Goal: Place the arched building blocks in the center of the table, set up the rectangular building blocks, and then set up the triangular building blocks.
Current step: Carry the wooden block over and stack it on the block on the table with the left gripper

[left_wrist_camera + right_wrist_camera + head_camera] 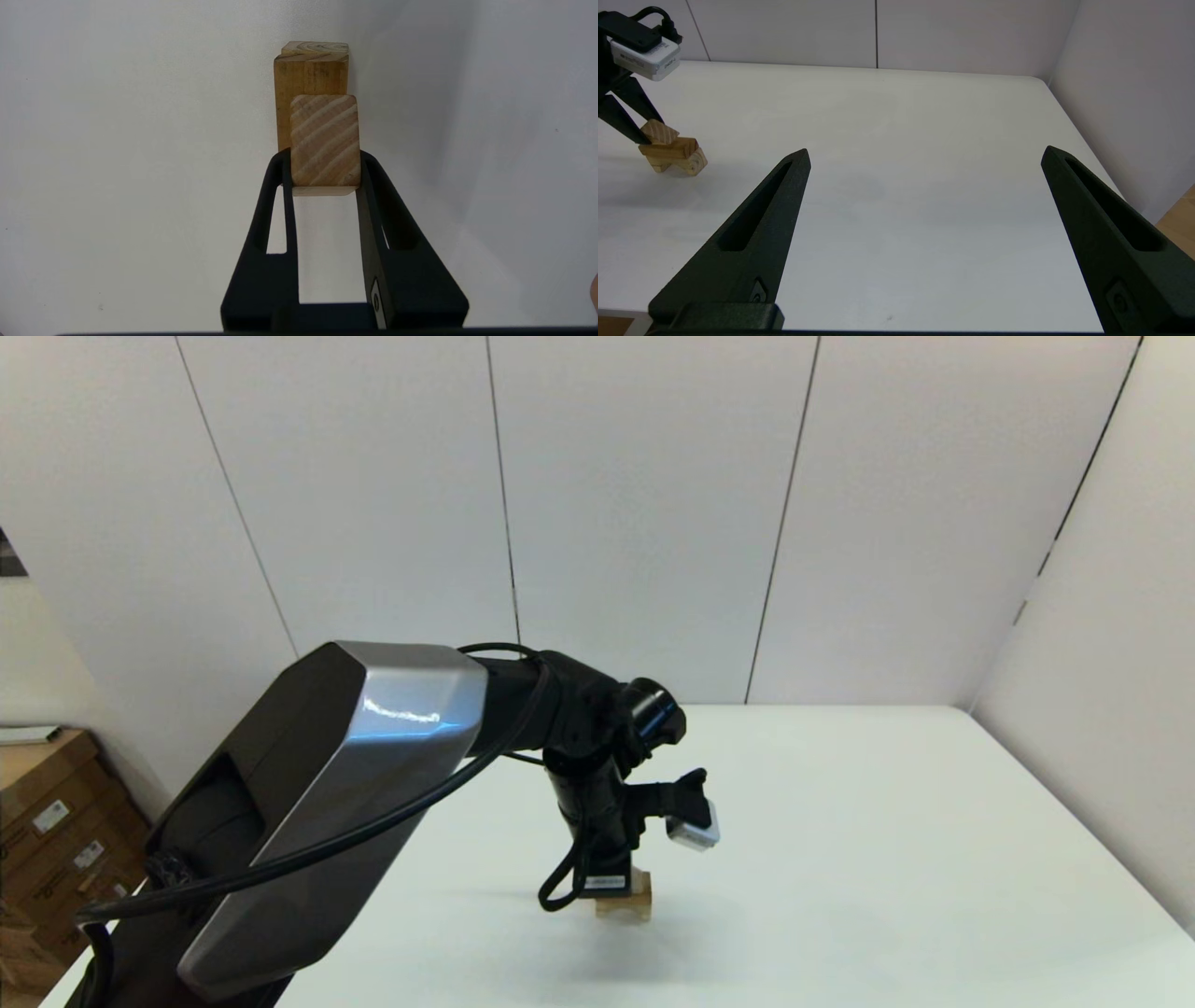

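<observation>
Head view: my left arm (355, 784) hides most of the stack; only a corner of the arched building blocks (639, 903) shows mid-surface (887, 859).

Left wrist view: my left tool (324, 158) is clenched on the triangular building blocks (324, 135), over the stack. I judge I should level it, centre it, then lower gently.

Right wrist view: only here the wedge shows tilted, seemingly touching the rectangular building blocks (668, 145) lying on the arch. My right tool (924, 151) hangs released, far right.

Head high, wrists low — all face table (887, 859).
</observation>
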`<move>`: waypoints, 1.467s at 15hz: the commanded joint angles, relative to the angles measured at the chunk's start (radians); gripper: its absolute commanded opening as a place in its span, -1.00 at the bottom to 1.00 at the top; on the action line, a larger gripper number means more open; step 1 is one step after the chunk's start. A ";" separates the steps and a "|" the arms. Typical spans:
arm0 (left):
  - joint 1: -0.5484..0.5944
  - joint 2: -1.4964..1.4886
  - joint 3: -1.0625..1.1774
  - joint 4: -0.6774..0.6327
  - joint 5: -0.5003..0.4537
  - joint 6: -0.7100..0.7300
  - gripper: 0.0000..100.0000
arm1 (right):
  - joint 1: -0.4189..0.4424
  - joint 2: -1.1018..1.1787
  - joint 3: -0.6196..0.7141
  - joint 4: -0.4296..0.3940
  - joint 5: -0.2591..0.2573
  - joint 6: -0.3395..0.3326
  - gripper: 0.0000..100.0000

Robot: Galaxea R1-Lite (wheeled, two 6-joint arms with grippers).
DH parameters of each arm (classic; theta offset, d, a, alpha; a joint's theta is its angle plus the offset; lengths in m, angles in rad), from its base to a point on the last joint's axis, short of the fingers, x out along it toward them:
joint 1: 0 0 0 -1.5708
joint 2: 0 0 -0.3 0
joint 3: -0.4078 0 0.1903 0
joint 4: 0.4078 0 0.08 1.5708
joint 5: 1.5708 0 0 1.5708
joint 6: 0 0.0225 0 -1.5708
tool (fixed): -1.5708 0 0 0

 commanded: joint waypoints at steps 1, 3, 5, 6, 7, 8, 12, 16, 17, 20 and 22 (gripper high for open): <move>0.000 -0.003 0.000 0.004 -0.001 0.005 -1.00 | 0.000 0.000 0.002 0.000 0.000 0.000 1.00; 0.000 -0.003 0.000 0.004 -0.001 0.006 -1.00 | 0.000 0.000 0.002 0.000 0.000 0.000 1.00; 0.000 -0.003 0.000 0.004 -0.001 0.006 -1.00 | 0.000 0.000 0.002 0.000 0.000 0.000 1.00; 0.000 -0.003 0.000 0.004 -0.001 0.006 -1.00 | 0.000 0.000 0.002 0.000 0.000 0.000 1.00; -0.002 -0.003 0.000 0.004 0.001 0.006 -1.00 | 0.000 0.000 0.002 0.000 0.000 0.000 1.00; -0.002 -0.003 0.000 0.004 0.001 0.006 -1.00 | 0.000 0.000 0.002 0.000 0.000 0.000 1.00; -0.003 0.000 0.000 -0.006 -0.001 0.006 -1.00 | 0.000 0.000 0.002 0.000 0.000 0.000 1.00; -0.003 0.003 0.000 -0.011 -0.001 0.006 -1.00 | 0.000 0.000 0.002 0.000 0.000 0.000 1.00; -0.003 0.005 0.000 -0.011 -0.001 0.008 -1.00 | 0.000 0.000 0.002 0.000 0.000 0.000 1.00; -0.005 0.006 0.000 -0.009 -0.001 0.008 -1.00 | 0.000 0.000 0.002 0.000 0.000 0.000 1.00; -0.005 0.006 0.000 -0.009 0.001 0.008 -1.00 | 0.000 0.000 0.002 0.000 0.000 0.000 1.00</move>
